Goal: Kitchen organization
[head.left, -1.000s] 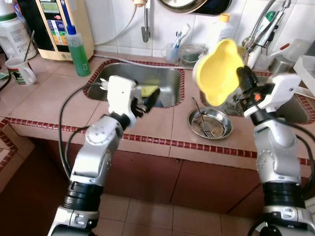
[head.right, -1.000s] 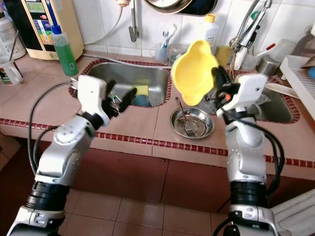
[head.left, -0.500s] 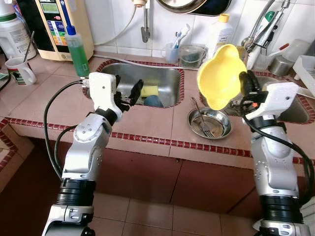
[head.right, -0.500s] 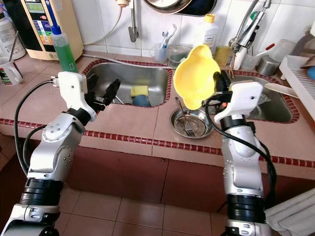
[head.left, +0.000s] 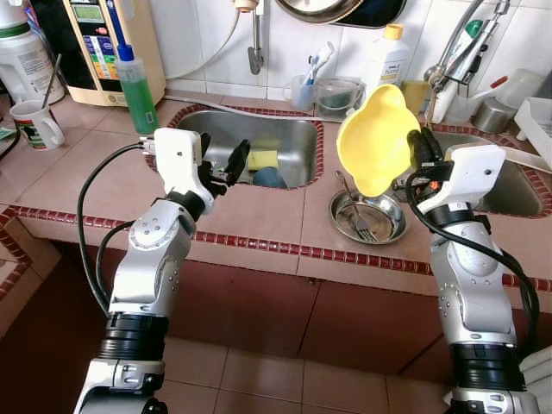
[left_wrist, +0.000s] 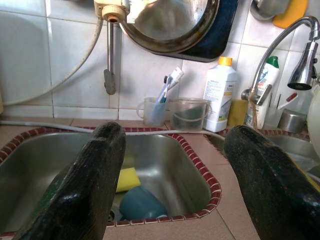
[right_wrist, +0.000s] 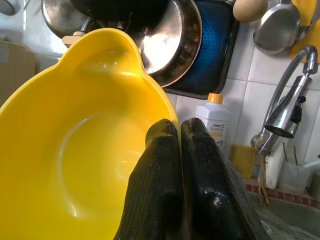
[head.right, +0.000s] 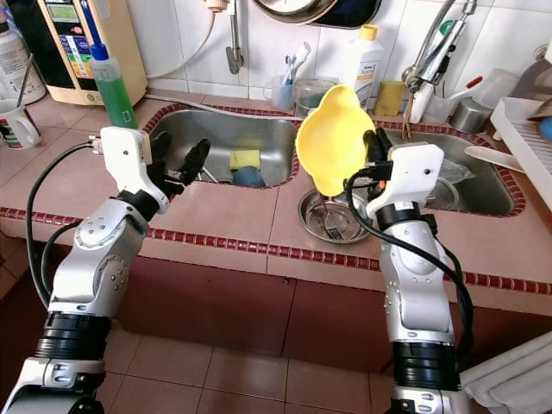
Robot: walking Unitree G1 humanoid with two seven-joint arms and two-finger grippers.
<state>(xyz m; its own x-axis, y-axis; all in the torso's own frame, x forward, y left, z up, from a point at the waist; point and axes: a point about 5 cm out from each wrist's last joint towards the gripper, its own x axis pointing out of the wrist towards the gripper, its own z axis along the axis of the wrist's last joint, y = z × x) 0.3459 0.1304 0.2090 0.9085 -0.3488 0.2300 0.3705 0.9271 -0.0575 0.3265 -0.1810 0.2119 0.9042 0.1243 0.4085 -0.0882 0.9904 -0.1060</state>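
My right gripper (head.left: 417, 148) is shut on the rim of a yellow bowl (head.left: 375, 138), held tilted in the air above the counter between the two sinks. The right wrist view looks into the yellow bowl (right_wrist: 75, 155) past my pinched fingers (right_wrist: 165, 185). Below it a small steel bowl (head.left: 369, 216) with a fork (head.left: 363, 226) sits on the counter. My left gripper (head.left: 226, 164) is open and empty at the near rim of the left sink (head.left: 220, 134). In that sink lie a yellow sponge (left_wrist: 127, 179) and a blue cup (left_wrist: 141, 203).
A green soap bottle (head.left: 136, 90), a mug (head.left: 33, 122) and a water dispenser (head.left: 95, 43) stand at the left. A toothbrush cup (head.left: 304, 86), a clear tub (head.left: 336, 93) and a white bottle (head.left: 385, 53) line the back wall. A faucet (head.left: 461, 43) rises over the right sink (head.left: 517, 185).
My right arm has kept the yellow bowl in about the same place, over the steel bowl. My left gripper pulled back from the sink a second ago and has since held still.
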